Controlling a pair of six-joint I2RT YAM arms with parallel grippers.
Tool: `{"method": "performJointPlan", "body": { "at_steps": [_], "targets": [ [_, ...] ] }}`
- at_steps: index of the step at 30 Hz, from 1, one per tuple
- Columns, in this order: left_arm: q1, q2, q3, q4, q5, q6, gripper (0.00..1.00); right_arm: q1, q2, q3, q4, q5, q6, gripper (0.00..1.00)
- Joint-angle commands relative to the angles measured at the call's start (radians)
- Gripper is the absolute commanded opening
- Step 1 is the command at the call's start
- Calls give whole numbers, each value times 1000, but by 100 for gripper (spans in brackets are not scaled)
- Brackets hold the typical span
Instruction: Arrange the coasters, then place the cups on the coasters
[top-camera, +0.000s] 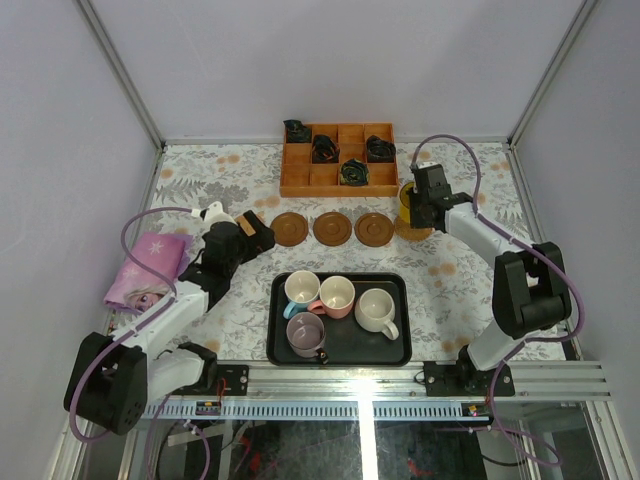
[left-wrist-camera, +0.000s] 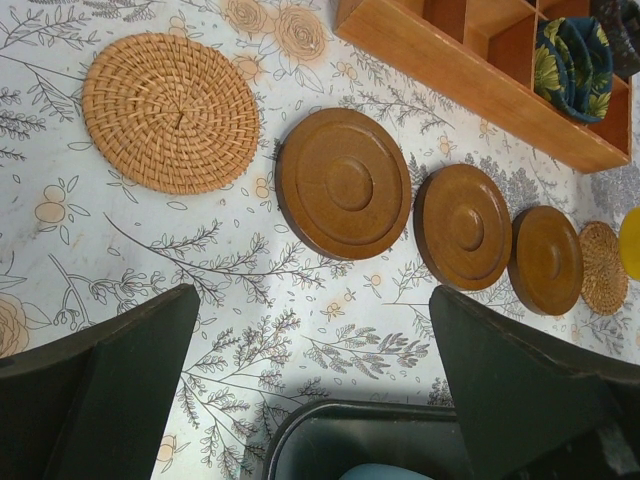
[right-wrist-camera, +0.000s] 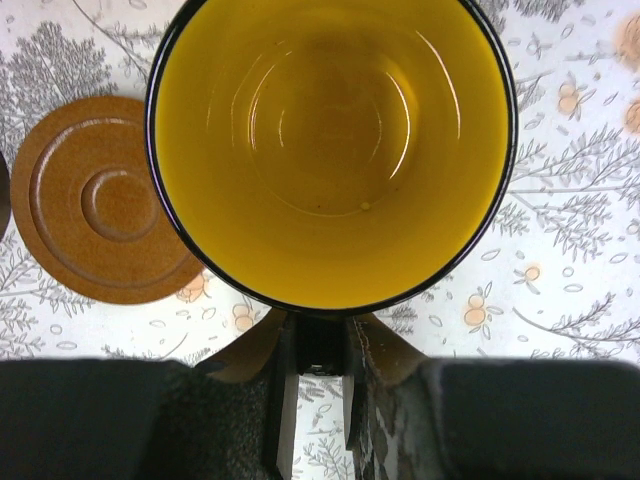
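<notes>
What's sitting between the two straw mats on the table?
Three brown wooden coasters in a row, best seen from the left wrist camera.

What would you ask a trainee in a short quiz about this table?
1. How many cups stand in the black tray?
2. True or false: the left hand is shut.
3. Fill in: the right hand grips the ___ cup.

Key: 1, four. 2, false; its fingers stand wide apart with nothing between them. 3, yellow: it grips the yellow cup by the handle.
</notes>
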Motion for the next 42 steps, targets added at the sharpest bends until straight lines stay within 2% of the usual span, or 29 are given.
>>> {"method": "performJointPlan", "body": {
  "at_steps": [1,13,40,42],
  "targets": [
    [8,4,33,17,16,-7,100,-25,-110,-15,43,-41,31,0],
    [8,14,31,20,57,-19,100,-29,-76,-20,38,-73,33,0],
    [8,32,32,21,59,-9,100,-36,12,17,45,-33,52,0],
    [8,35,33,23,62,-9,100,-36,14,19,40,-28,56,4]
  ]
}}
